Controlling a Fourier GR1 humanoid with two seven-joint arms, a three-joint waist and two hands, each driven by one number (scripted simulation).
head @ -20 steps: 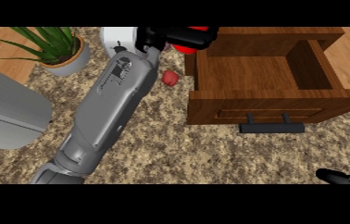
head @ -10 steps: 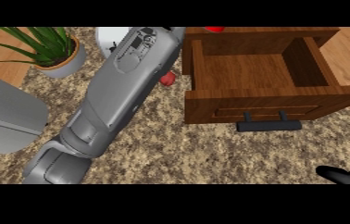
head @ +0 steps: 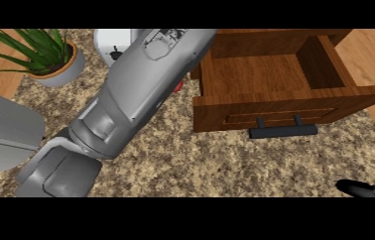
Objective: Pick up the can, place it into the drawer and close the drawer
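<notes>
A grey left forearm (head: 139, 100) is stretching diagonally across the speckled tabletop (head: 219, 164) toward its far edge, beside an open wooden drawer (head: 275, 78) with a dark handle (head: 283, 130). A potted plant (head: 44, 55) is standing at the far left corner; the right hand (head: 357, 188) is showing at the near right corner.

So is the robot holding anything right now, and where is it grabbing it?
It cannot be told. The left forearm runs up past the top edge, so that hand is out of view. Only the tip of the right hand shows at the lower right corner, touching nothing visible.
</notes>
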